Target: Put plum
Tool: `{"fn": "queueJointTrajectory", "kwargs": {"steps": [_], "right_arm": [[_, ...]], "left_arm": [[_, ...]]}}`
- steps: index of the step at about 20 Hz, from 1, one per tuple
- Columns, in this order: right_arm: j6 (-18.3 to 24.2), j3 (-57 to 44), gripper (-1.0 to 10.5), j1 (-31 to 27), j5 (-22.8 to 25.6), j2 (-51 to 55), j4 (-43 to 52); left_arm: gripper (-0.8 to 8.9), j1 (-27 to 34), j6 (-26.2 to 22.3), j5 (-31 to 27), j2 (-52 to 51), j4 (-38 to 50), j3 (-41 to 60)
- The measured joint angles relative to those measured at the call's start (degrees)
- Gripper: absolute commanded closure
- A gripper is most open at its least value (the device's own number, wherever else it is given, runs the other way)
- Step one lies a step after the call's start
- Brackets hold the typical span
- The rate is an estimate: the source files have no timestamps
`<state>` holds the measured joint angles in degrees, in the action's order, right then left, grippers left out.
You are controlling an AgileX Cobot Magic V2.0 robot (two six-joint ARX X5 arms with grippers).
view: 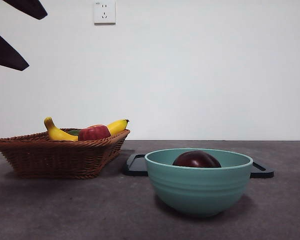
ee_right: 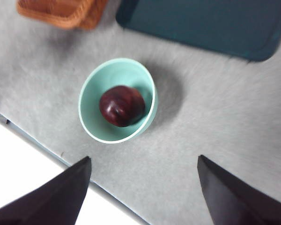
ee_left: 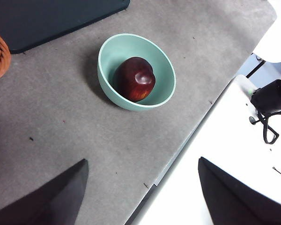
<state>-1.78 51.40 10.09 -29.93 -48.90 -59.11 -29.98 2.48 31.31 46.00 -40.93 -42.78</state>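
The dark maroon plum [view: 196, 159] rests inside a teal bowl [view: 199, 187] on the grey table; it shows as the plum [ee_left: 135, 78] in the bowl [ee_left: 107, 52] in the left wrist view and as the plum [ee_right: 122, 105] in the bowl [ee_right: 91, 93] in the right wrist view. My left gripper [ee_left: 143, 194] hangs high above the table, open and empty, well clear of the bowl. My right gripper [ee_right: 144, 192] is also raised, open and empty. In the front view only black jaw tips [view: 10, 54] show at the top left corner.
A wicker basket [view: 55, 155] at the left holds a banana [view: 60, 132], a red apple [view: 94, 133] and something green. A dark flat tray [view: 136, 165] lies behind the bowl. The table's near edge [ee_left: 178, 152] runs close to the bowl.
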Motion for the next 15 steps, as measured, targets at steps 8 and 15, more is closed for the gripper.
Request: {"fn": "queueJointTrajectory", "kwargs": {"steps": [8,15], "right_arm": [[-8.39,-8.76,6.2,11.96,6.6,-11.78,22.56],[-10.69,-8.76,7.0,19.52,16.39,-24.24,31.95]], "left_arm": [[4.4,0.0,0.0,0.02,0.0,0.0,0.0],[4.4,0.0,0.0,0.02,0.0,0.0,0.0]]}}
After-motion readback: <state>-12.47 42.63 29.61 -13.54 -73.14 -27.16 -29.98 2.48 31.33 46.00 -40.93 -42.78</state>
